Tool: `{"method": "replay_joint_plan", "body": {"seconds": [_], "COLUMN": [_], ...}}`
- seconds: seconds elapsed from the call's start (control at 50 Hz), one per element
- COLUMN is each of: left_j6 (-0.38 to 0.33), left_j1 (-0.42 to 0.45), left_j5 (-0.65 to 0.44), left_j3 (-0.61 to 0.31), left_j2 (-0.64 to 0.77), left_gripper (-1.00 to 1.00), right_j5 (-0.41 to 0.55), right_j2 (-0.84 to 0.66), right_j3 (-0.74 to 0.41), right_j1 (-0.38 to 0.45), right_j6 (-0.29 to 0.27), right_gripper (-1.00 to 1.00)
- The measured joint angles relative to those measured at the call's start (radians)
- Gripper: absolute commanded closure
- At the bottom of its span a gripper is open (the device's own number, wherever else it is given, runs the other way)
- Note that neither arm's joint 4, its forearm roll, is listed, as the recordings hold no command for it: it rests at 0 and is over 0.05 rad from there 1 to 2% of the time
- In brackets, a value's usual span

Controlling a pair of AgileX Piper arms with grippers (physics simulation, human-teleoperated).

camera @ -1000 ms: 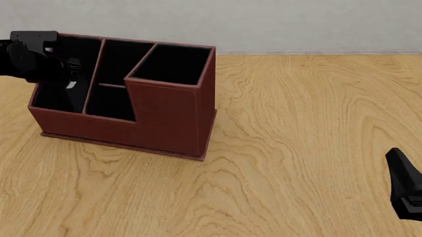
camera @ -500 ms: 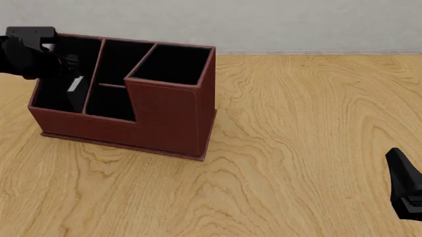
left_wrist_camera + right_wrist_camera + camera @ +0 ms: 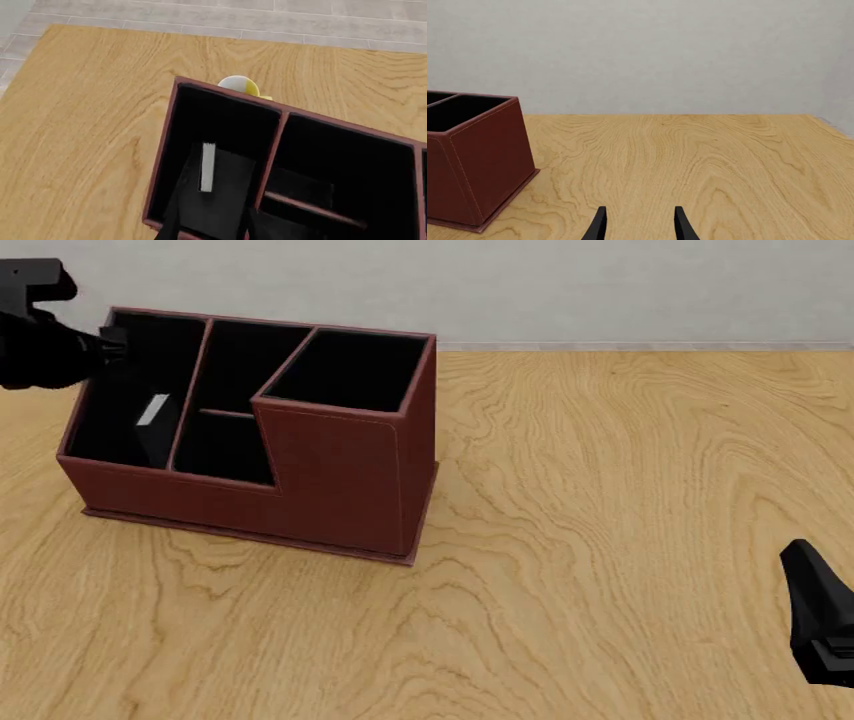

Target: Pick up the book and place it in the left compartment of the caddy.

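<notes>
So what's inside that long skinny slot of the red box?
The book sits in the left compartment of the caddy, pale page edge showing. Its near end is hidden by the caddy's front wall.

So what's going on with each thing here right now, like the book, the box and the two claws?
book: inside the left compartment, leaning, released
caddy: upright on the table
left gripper: above the compartment, open, holding nothing
right gripper: open, empty, low over the table, away from the caddy

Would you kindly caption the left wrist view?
Book resting inside the caddy's left compartment, open left gripper above.
</notes>
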State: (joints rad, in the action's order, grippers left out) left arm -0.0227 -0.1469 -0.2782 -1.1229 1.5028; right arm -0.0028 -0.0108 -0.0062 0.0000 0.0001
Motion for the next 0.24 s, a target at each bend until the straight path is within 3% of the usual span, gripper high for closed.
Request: {"method": "replay_joint_plan", "body": {"seconds": [0.24], "left_j6": [0.045], "left_j1": [0.019], "left_j5": [-0.035], "left_j3": [0.123], "left_j2": [-0.199], "left_gripper": [-1.0], "right_j5": [0.0], "right_j2": [0.0], "right_j3": [0.0], "right_j1": [0.0], "right_j6": [0.0], "right_gripper": [-1.0]}}
